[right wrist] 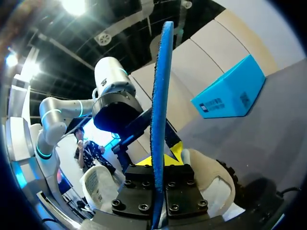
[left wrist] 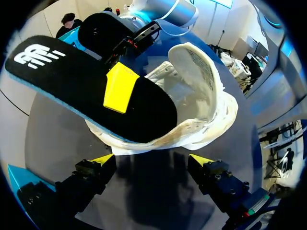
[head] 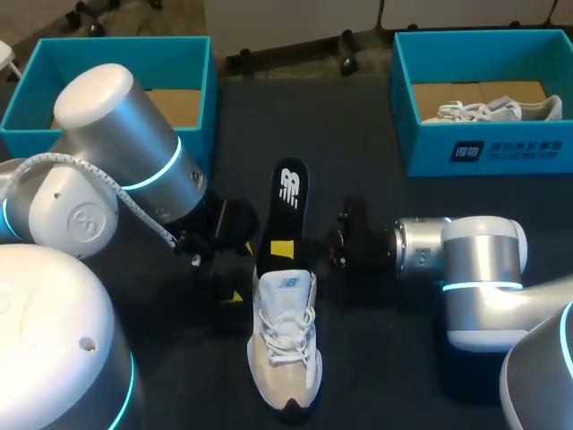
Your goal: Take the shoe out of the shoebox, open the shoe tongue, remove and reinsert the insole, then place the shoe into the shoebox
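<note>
Head view puts the shoe (head: 285,345) near the middle of the dark table (head: 358,143), out of any box, a pale sneaker lying on its sole with its dark toe toward the robot and its laces on top. In the left wrist view its tongue (left wrist: 194,67) stands lifted up off the opening. The black insole (head: 288,193) with a white logo at its far end lies slanted over the back of the shoe: its near end sits at the opening and the logo end sticks out past the heel, away from the robot; how far the near end reaches inside cannot be told. The right gripper (head: 282,251) comes in from the right and is closed on the insole partway along — one yellow tip lies flat on the insole's black top face, and the right wrist view shows the insole edge-on, blue underside to one side, pinched between the two finger blocks. The left gripper (left wrist: 152,163) sits just beside the shoe on its left side, jaws spread wide and holding nothing; its two yellow tips point toward the shoe's side, with bare table between them. Far back on the table stand two teal boxes, well apart from the shoe: the left shoebox (head: 204,98), partly hidden by the left arm, and the right shoebox (head: 483,148), which holds a second shoe (head: 488,110) — pale, lying on its side.
</note>
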Robot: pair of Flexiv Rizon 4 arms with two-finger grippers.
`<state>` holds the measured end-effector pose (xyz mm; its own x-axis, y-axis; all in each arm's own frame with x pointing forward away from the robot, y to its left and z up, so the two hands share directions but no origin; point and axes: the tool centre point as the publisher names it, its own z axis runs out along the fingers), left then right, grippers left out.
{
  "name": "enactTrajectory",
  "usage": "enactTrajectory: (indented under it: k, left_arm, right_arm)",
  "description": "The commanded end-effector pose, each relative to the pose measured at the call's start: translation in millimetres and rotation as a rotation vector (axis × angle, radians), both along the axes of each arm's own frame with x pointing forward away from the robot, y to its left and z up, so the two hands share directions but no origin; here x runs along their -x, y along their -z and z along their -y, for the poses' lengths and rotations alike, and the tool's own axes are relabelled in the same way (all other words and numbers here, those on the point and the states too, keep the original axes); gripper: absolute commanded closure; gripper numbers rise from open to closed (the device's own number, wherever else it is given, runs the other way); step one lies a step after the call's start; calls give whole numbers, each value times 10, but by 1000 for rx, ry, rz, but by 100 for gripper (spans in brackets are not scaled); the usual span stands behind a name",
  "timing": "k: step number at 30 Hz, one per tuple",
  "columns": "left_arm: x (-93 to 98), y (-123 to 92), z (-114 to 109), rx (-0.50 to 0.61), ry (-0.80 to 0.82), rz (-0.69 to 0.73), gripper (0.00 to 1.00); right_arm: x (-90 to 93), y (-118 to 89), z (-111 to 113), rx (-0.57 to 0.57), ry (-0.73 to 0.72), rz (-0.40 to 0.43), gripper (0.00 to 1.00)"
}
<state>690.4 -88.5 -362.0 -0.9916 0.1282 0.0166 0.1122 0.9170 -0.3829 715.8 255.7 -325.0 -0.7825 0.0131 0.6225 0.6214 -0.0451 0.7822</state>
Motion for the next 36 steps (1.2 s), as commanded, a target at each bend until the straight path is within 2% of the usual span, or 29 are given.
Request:
enactTrajectory:
  k: [1, 9, 14, 18, 20, 22, 29, 36]
  left_arm:
    - [-1, 5, -2, 1, 2, 0, 0]
    - [-1, 5, -2, 1, 2, 0, 0]
    - [-1, 5, -2, 1, 2, 0, 0]
    - [-1, 5, -2, 1, 2, 0, 0]
    - [-1, 5, -2, 1, 2, 0, 0]
    - [-1, 5, -2, 1, 2, 0, 0]
    - [-1, 5, -2, 1, 2, 0, 0]
    - [-1, 5, -2, 1, 2, 0, 0]
  right_arm:
    - [41, 107, -15, 9, -13, -20, 100]
    - [183, 293, -21, 50, -40, -89, 100]
    - [233, 352, -27, 52, -44, -105, 100]
    - [247, 290, -37, 42, -40, -82, 100]
    - [249, 235, -41, 41, -38, -65, 84]
    - [247, 176, -41, 37, -36, -43, 75]
    - [190, -3, -52, 32, -34, 7, 77]
    - [74, -45, -40, -2, -18, 26, 80]
